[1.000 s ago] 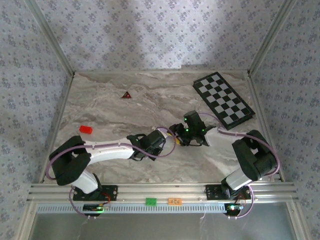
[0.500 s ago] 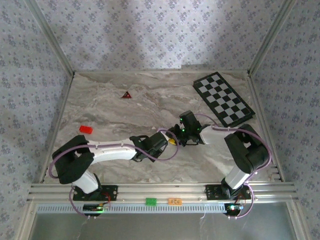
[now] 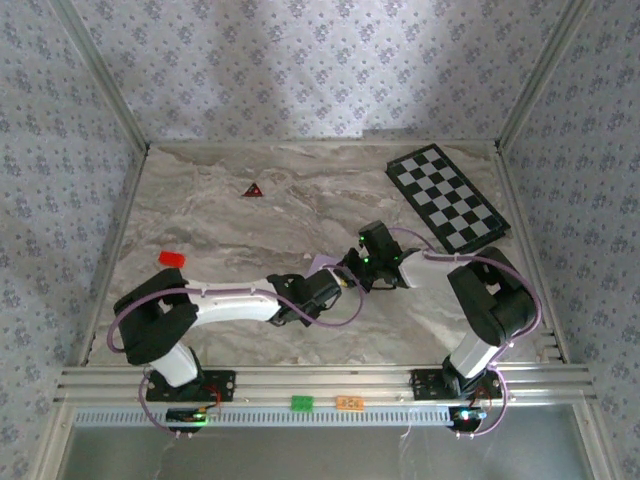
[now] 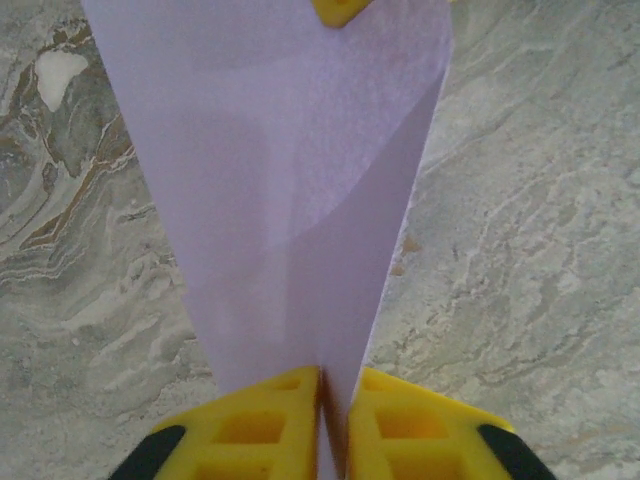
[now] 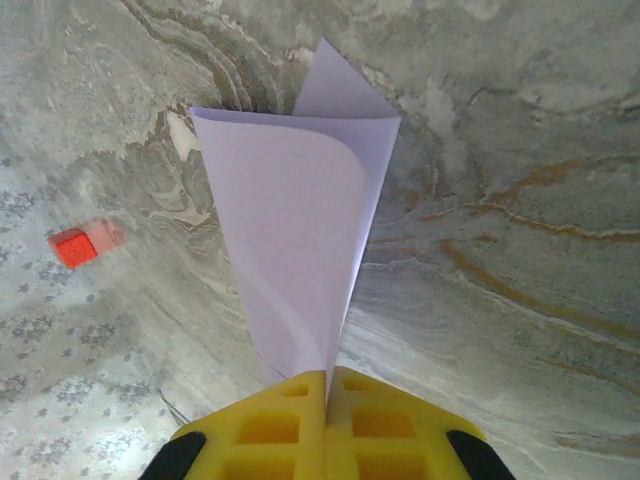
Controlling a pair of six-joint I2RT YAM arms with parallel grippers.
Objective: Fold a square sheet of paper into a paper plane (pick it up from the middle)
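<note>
One pale lilac paper sheet (image 4: 290,180): folded into a narrow tapering wedge, held over the middle of the grey marble table (image 3: 230,225).
Left gripper (image 4: 325,385): yellow fingers slightly open around one end.
Right gripper (image 5: 327,378): pinching the opposite end.
Small red block (image 3: 172,259): near the table's left edge.

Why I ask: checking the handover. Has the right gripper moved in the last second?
Yes: the right gripper shifted left, away from the checkered board.

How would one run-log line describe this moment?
object: pale lilac folded paper sheet | left hand: slightly open around the sheet | right hand: shut on the sheet
</note>
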